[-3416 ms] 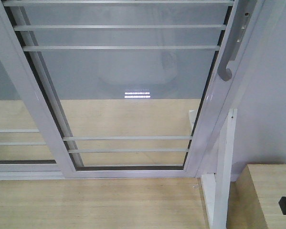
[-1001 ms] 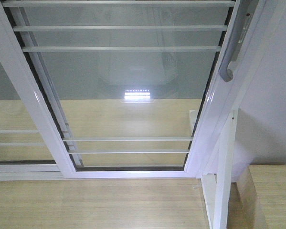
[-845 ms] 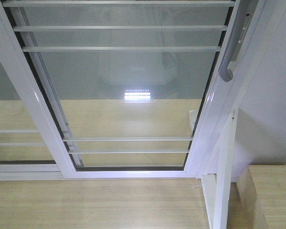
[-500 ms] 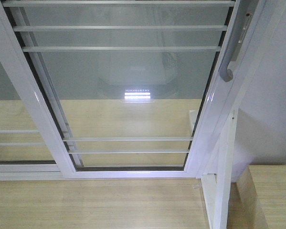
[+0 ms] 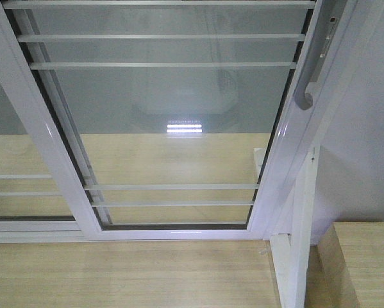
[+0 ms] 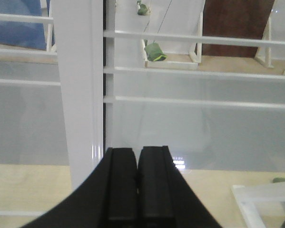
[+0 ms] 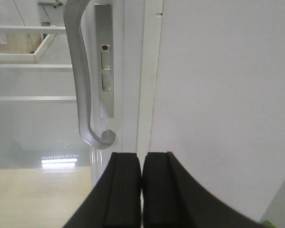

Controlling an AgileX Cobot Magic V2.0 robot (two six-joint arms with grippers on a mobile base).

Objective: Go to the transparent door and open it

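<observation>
The transparent door (image 5: pixel 172 115) fills the front view: clear glass in a white frame with thin horizontal white bars. Its curved grey pull handle (image 5: pixel 310 70) sits on the right stile and shows close up in the right wrist view (image 7: pixel 83 80), next to a metal lock plate (image 7: pixel 105 61). My right gripper (image 7: pixel 141 159) is shut and empty, just below and right of the handle's lower hook, not touching it. My left gripper (image 6: pixel 138 154) is shut and empty, facing the glass (image 6: pixel 190 128) beside a white vertical frame post (image 6: pixel 80 85).
A similar glass panel without a handle (image 5: pixel 12 160) lies left of the door. A white wall (image 5: pixel 365 128) and a thin white post (image 5: pixel 300 231) stand on the right, with a wooden surface (image 5: pixel 365 263) at the lower right. Wooden floor (image 5: pixel 127 276) lies in front of the door.
Compared with 3.4 s ago the view has shifted slightly and a dark object at the lower right edge has left the frame. Over the last second almost nothing has moved.
</observation>
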